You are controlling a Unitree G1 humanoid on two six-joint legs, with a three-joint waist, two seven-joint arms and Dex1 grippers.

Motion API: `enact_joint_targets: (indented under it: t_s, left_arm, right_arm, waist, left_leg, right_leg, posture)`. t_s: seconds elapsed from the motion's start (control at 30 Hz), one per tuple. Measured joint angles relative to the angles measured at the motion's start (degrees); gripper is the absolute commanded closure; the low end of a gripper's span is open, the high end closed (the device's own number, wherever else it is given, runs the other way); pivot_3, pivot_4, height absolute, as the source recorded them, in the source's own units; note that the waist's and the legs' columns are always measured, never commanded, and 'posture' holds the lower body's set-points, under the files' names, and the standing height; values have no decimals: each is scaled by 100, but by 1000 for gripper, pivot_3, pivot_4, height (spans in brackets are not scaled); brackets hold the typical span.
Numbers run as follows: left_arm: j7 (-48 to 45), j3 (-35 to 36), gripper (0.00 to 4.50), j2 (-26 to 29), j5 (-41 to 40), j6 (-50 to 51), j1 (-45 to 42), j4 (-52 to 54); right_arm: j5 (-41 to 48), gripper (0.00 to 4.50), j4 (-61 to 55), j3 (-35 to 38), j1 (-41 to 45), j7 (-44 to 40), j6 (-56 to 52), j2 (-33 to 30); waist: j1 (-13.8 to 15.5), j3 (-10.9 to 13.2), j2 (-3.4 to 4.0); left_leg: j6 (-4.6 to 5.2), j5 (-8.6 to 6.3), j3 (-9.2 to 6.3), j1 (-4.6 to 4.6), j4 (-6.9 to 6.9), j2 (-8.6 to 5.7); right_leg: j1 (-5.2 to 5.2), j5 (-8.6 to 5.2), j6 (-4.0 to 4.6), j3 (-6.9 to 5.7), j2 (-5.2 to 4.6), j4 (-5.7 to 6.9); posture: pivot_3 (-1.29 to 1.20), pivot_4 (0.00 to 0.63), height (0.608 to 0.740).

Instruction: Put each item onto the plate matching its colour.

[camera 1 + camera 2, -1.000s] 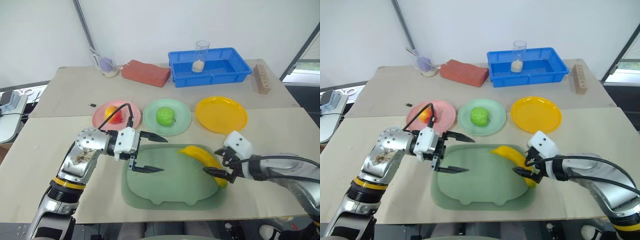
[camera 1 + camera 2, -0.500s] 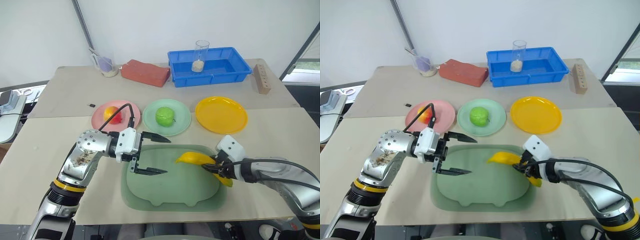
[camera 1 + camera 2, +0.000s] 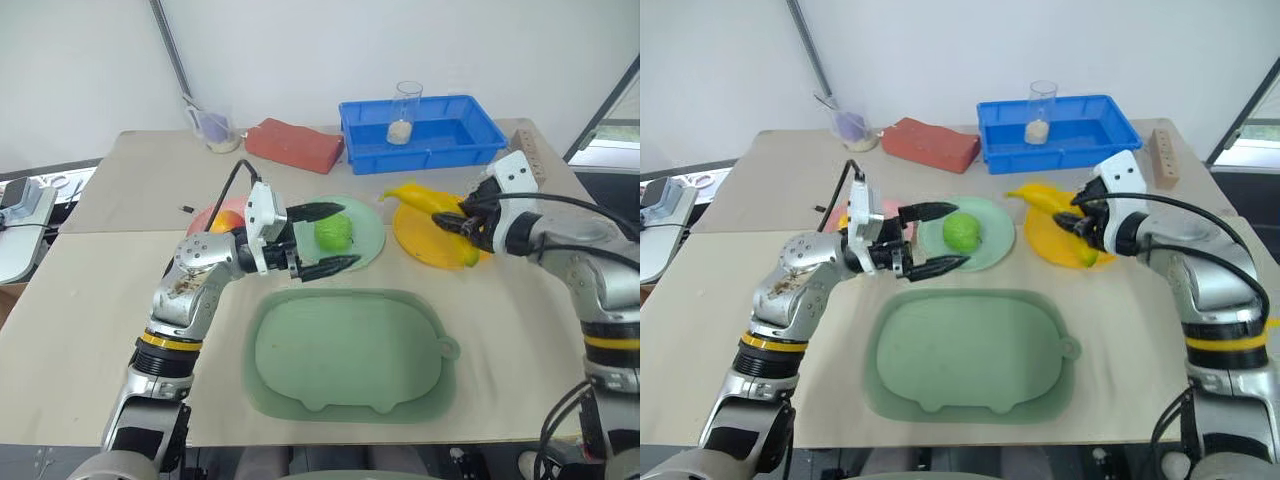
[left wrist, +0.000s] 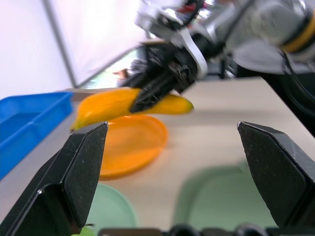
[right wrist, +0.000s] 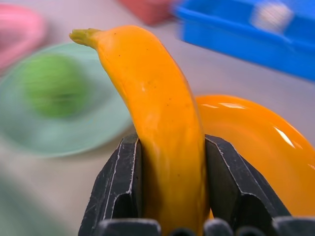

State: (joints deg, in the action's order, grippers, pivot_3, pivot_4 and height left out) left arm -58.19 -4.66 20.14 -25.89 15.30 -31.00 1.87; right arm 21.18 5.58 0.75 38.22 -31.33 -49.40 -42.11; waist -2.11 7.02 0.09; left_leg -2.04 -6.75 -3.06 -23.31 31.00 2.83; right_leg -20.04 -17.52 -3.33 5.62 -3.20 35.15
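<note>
Lifted off the pig-shaped tray (image 3: 350, 355) and carried over the yellow plate (image 3: 425, 240) near the tabletop's far right edge, banana (image 3: 425, 198) pinched in right gripper (image 3: 452, 222); left gripper (image 3: 330, 240) spread wide beside green apple (image 3: 335, 232).

Surfaces and finishes as I see them from my own pincers.

Banana (image 5: 162, 128): smooth, waxy plastic with a soft sheen, clamped between my right gripper's (image 5: 170, 191) matt black fingers (image 5: 115, 184). Yellow plate (image 3: 440, 240): glossy plastic, bright highlights on its rim. Mint plate (image 3: 995, 245) and pink plate (image 3: 205, 220): the same smooth plastic. Green apple (image 3: 962, 231): smooth plastic with a dull sheen. Pig-shaped tray (image 3: 350, 350): matt, dull-green, smooth. Blue bin (image 3: 440, 135): hard glossy plastic. Glass (image 3: 404, 110): clear and shiny. Red brick-like block (image 3: 295, 145): rough, matt. Block with holes (image 3: 526, 150): bare wood. Table (image 3: 80, 300): matt, pale, board-like. My left gripper's (image 3: 330, 240) fingers (image 4: 69, 191): matt black.
</note>
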Motion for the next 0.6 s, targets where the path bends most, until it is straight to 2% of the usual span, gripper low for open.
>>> enact_joint_targets:
  t_s: [0.1, 0.3, 0.37, 0.57, 0.6]
  left_arm:
    - [212, -101, 0, -197, 129, -9, 6, -170]
    - [534, -236, 0, -471, 369, -58, 26, -320]
    - [567, -260, 0, -479, 386, -62, 90, -305]
    - [602, -263, 0, -435, 426, -60, 272, -254]
    - [599, -263, 0, -412, 427, -58, 278, -244]
  right_arm:
    - [-491, 3159, 1653, -168, 620, 34, 504, 217]
    - [-1149, 3159, 3838, -420, 1438, -141, 1523, 509]
    - [-1260, 2136, 4294, -428, 1576, -248, 1728, 596]
    - [-1318, 101, 4796, -265, 1788, -489, 1917, 682]
    - [-1322, 40, 4788, -239, 1792, -527, 1936, 679]
  waist:
    - [-4, -2, 8]
    - [-38, -2, 17]
    - [-46, -3, 18]
    - [-43, -2, 25]
    - [-38, -3, 25]
  left_leg:
    - [26, 17, 0, -3, -8, 0]
    - [39, 24, -2, 0, -15, 0]
    - [39, 24, -1, 1, -14, 0]
    - [38, 24, -1, 2, -11, 0]
    - [38, 24, -1, 2, -11, 0]
  right_leg:
    - [8, 0, 0, 7, 7, 4]
    - [6, -1, -1, 8, 11, 7]
    - [6, -1, -1, 10, 11, 8]
    - [4, -1, -1, 10, 11, 28]
    - [3, -1, -1, 10, 11, 29]
  posture:
    - [0, 150, 740]
    - [0, 150, 740]
    - [0, 150, 740]
    - [0, 150, 740]
    - [0, 150, 740]
